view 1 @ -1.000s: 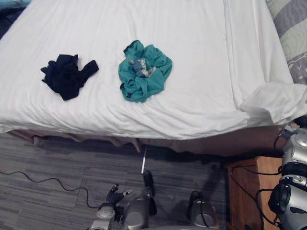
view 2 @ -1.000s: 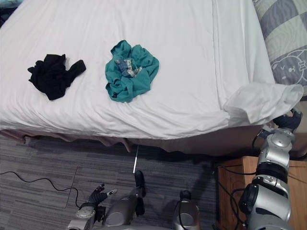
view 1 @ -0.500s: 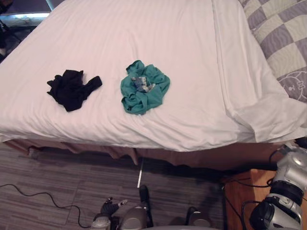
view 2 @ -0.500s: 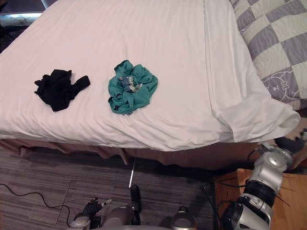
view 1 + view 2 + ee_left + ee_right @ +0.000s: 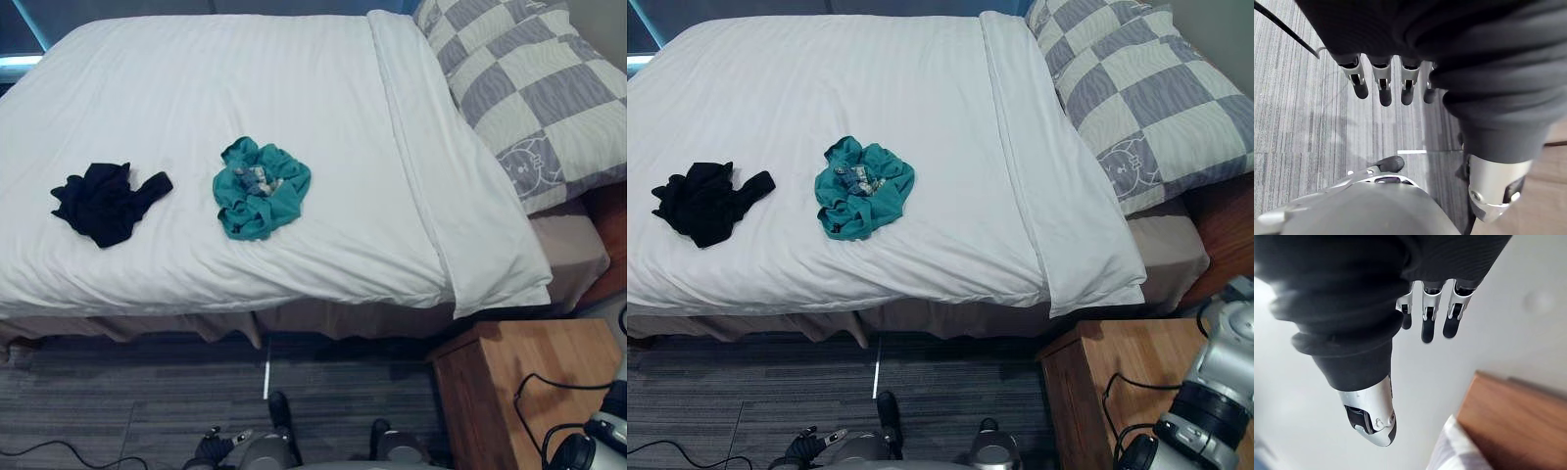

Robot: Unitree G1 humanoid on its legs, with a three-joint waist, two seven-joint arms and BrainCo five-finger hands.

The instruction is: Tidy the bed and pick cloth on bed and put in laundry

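A smooth white duvet with faint woven stripes [image 5: 294, 88] covers the bed, lying flat apart from soft wrinkles near its front edge. A crumpled teal cloth with a small grey patterned patch at its middle [image 5: 261, 188] lies bunched near the middle of the bed. A crumpled black cloth [image 5: 103, 201] lies well apart from it towards the robot's left. Both sit back from the front edge, with bare duvet all round them.

At the head end the duvet's folded band [image 5: 441, 196] runs to a hanging corner, beside a soft grey-and-cream checked pillow [image 5: 534, 88]. A boxy wooden nightstand [image 5: 529, 382] stands just below that corner, on the robot's right. Grey plank-patterned flooring [image 5: 118, 401] lies open along the bed's front.

The left hand [image 5: 1382, 85] hangs low over the floor, fingers straight and loose, holding nothing. The right hand [image 5: 1428, 318] is likewise loose-fingered and empty, above the nightstand's edge
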